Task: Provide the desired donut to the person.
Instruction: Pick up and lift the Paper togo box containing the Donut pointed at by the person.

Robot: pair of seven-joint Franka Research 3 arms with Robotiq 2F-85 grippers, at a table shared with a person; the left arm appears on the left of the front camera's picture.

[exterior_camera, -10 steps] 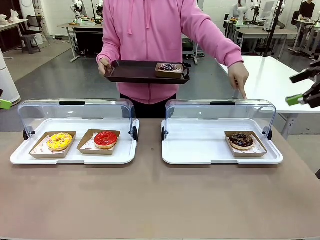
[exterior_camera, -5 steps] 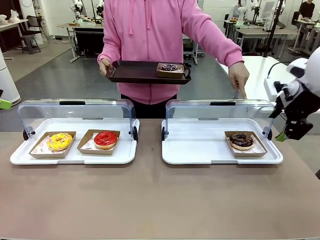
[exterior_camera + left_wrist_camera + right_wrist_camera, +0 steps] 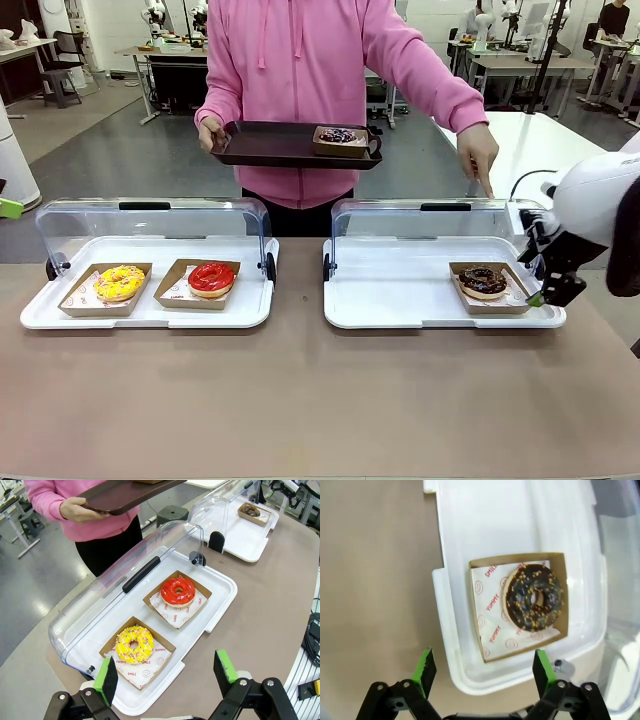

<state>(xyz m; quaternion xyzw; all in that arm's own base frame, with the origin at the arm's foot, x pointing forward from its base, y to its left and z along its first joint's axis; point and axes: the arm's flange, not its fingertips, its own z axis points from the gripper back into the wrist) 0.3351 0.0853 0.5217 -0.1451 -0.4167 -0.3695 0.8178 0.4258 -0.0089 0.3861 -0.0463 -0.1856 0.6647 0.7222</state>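
The green pads (image 3: 426,666) of the right gripper (image 3: 483,667) stand wide apart, holding nothing, over the rim of the white tray (image 3: 485,530), beside the chocolate donut (image 3: 533,604) in its paper box (image 3: 490,620). The wrist points down, and the arm (image 3: 600,205) enters from the right. The person's hand (image 3: 478,155) points at this donut. The left gripper (image 3: 165,670) is wide apart and empty too.

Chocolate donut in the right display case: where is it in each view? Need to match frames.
Front view: chocolate donut right of centre, near the right end of the white tray.
Left wrist view: chocolate donut in the top right corner, far off.
Right wrist view: chocolate donut centre right, seen from above.
Shared landmark: the brown cardboard tray under it.
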